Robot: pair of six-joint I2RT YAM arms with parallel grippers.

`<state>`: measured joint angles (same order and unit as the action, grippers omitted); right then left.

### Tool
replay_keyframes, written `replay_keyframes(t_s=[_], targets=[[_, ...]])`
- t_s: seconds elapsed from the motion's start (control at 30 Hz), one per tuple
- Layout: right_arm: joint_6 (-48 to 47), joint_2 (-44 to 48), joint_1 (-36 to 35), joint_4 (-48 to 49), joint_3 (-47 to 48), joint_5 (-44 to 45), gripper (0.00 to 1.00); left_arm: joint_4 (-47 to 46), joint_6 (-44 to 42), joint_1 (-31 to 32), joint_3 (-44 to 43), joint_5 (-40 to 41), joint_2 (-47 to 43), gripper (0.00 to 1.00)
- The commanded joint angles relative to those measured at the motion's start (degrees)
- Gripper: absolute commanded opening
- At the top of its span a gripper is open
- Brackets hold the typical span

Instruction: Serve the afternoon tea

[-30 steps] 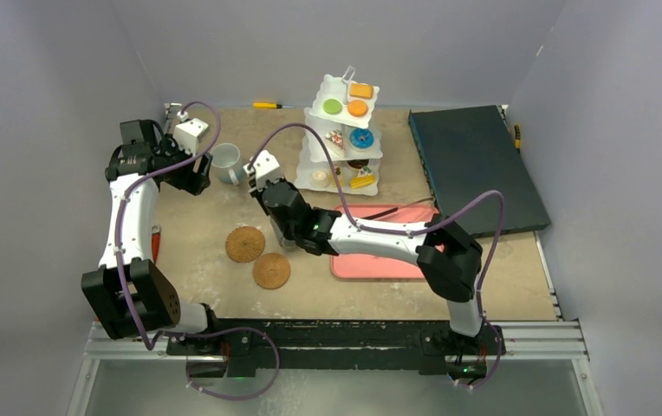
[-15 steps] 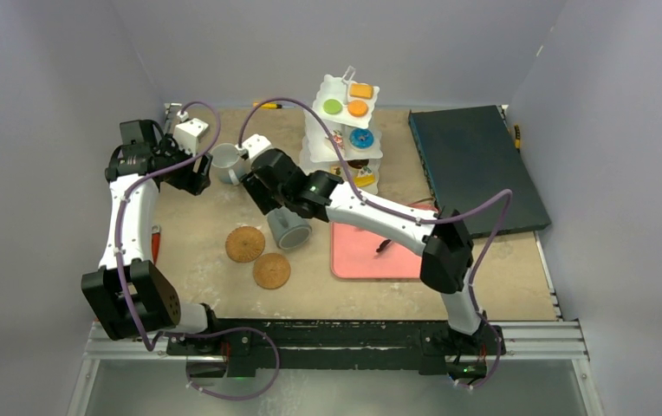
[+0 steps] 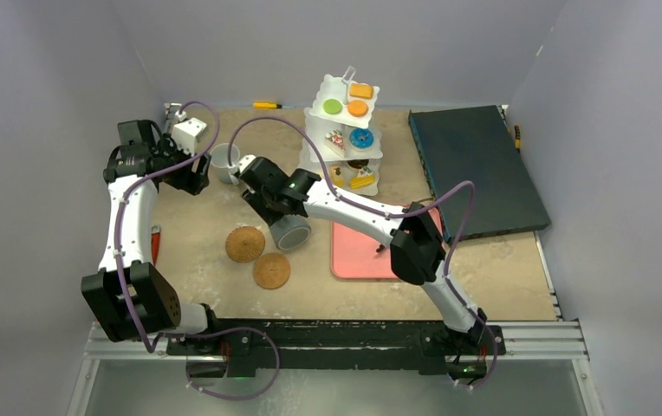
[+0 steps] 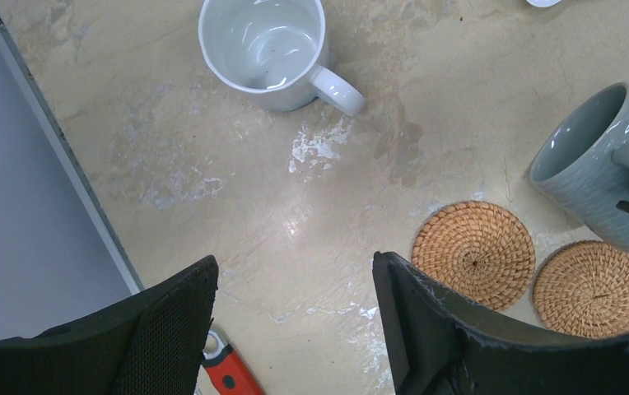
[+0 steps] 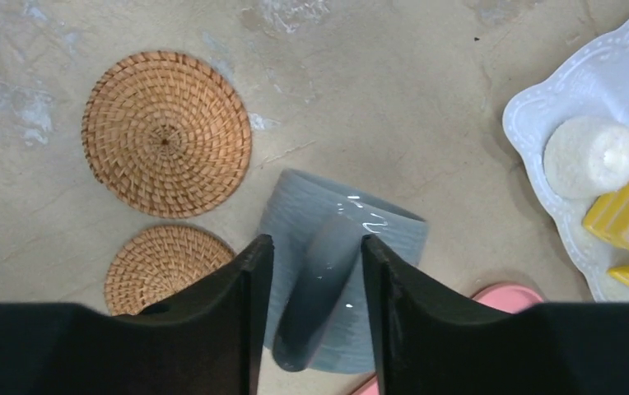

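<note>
The grey mug (image 3: 291,232) lies on its side beside two cork coasters (image 3: 245,243) (image 3: 271,270). My right gripper (image 5: 315,243) hangs open right over it. The mug's handle (image 5: 328,271) shows in the gap between the fingers, with space on each side. My left gripper (image 4: 295,267) is open over bare table, near the upright white mug (image 4: 263,49) (image 3: 223,160). The white three-tier stand (image 3: 345,139) holds several pastries and donuts; its bottom tier (image 5: 542,107) carries a white cake (image 5: 591,156) and a yellow piece (image 5: 624,210).
A pink tray (image 3: 362,256) lies right of the grey mug, with a black tong tip (image 3: 381,249) on it. A dark board (image 3: 475,169) fills the back right. A red-handled tool (image 4: 229,374) lies by the left edge, and a yellow screwdriver (image 3: 267,105) at the back.
The right gripper opened and came down over the grey mug, which now lies tipped by the coasters. The arm lowered toward the mug. The left arm stayed still.
</note>
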<state>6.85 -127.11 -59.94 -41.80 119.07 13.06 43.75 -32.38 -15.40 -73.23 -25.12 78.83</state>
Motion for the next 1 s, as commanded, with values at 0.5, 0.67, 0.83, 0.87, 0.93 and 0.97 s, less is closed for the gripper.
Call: replay_keyframes(t_s=[0.5, 0.67, 0.83, 0.87, 0.93, 0.97], targets=[[-0.25, 5.85, 0.29, 6.94, 2.57, 3.83, 0.0, 0.12, -1.32, -0.91, 1.34, -2.65, -1.1, 0.68], [1.08, 20.41, 1.44, 27.62, -19.65, -1.27, 0.0, 1.95, -4.66, -0.86, 3.89, -2.63, -2.53, 0.69], [3.09, 30.16, 2.2, 46.82, -35.54, -7.66, 0.0, 2.48, -4.07, -0.88, 4.5, -4.5, -2.33, 0.69], [3.42, 31.05, 2.2, 49.64, -37.46, -9.08, 0.0, 2.56, -3.75, -0.84, 4.47, -5.07, -2.24, 0.69], [3.82, 32.11, 2.25, 54.4, -40.3, -10.94, 0.0, 2.81, -3.33, -0.91, 4.54, -6.32, -2.26, 0.69], [3.87, 32.43, 2.26, 57.15, -41.51, -11.04, 0.0, 3.04, -2.97, -0.87, 4.56, -7.19, -2.23, 0.69]])
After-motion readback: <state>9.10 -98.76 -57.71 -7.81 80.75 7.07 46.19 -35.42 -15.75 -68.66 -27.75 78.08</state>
